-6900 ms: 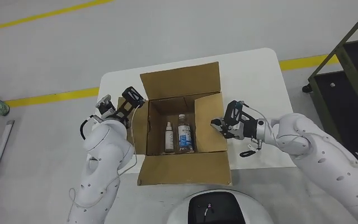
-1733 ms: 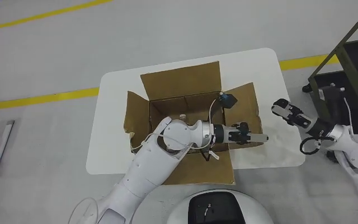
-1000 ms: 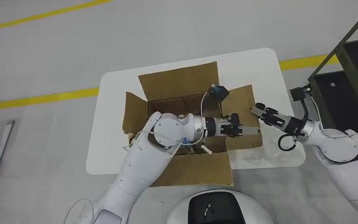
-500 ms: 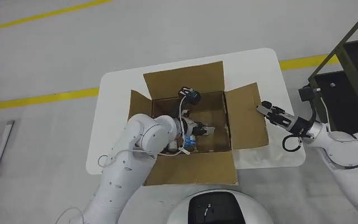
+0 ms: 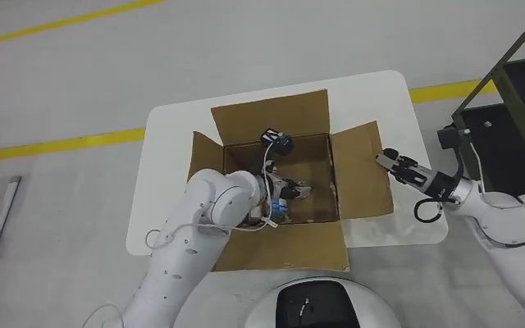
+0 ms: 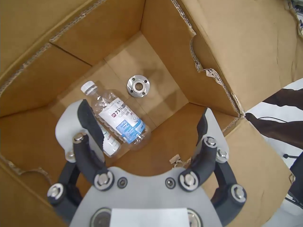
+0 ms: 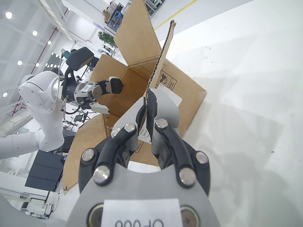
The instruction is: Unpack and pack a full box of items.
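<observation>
I've nothing unpacked: left end effector point(image 6: 143, 113) spread over clear plastic bottle point(image 6: 120, 119), right end effector point(image 7: 148, 102) pinching brown cardboard box's point(image 5: 271, 115) 3 o'clock flap point(image 5: 361, 168).

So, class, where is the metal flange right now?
In the left wrist view, the metal flange lies flat on the cardboard box floor, apart from the clear bottle, near its cap.

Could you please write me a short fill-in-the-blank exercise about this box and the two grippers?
1. The right gripper is shut on a cardboard ____ of the box.
2. The left gripper, above the box floor, is ____, not shut.
3. The clear bottle lies on its ____.
4. The round disc near it is made of ____.
Missing words: flap; open; side; metal.
</observation>
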Controlling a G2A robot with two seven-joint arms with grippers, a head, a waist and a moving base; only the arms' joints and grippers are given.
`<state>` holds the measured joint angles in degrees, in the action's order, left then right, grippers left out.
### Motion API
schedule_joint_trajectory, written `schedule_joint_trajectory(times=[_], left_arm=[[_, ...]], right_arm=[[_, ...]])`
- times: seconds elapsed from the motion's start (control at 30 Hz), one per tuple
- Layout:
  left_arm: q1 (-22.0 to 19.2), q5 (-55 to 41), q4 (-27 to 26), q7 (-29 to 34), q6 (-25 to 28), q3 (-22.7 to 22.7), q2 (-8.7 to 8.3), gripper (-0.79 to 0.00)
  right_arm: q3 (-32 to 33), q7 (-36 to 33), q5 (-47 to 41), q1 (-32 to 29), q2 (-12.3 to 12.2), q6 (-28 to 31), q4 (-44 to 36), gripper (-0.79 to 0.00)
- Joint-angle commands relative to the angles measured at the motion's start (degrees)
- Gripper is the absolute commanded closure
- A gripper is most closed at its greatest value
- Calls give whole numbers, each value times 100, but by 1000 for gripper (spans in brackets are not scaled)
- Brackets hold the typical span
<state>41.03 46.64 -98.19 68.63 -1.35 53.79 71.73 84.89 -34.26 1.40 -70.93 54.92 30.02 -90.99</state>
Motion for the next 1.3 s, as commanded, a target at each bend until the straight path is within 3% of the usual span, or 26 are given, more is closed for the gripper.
schedule_joint_trajectory(times=[0.0,0.13,0.4,0.93,1.0,1.03,1.07,1.1,1.27], left_arm=[[14,180,97,35,-181,-107,15,-785],[-75,646,344,207,-820,-447,93,-785],[-257,1030,923,467,-1516,-877,263,-785],[-359,1320,1794,263,-1640,-1095,477,-779],[-351,1281,1851,258,-1647,-1078,498,-733],[-358,1285,1868,251,-1638,-1073,507,-674],[-362,1334,1892,240,-1623,-1085,514,-480],[-356,1349,1913,228,-1618,-1089,524,-363],[-332,1452,2080,185,-1616,-1091,563,-222]], right_arm=[[-19,-2,3,23,4,10,17,0],[-54,11,17,71,13,37,49,0],[-98,17,69,122,25,65,97,0],[-106,-11,92,154,34,77,150,0],[-106,-18,97,155,35,75,154,0],[-106,-18,97,156,35,78,158,0],[-107,-18,98,157,36,81,161,0],[-107,-18,99,158,37,82,163,0],[-128,-28,95,158,41,88,182,0]])
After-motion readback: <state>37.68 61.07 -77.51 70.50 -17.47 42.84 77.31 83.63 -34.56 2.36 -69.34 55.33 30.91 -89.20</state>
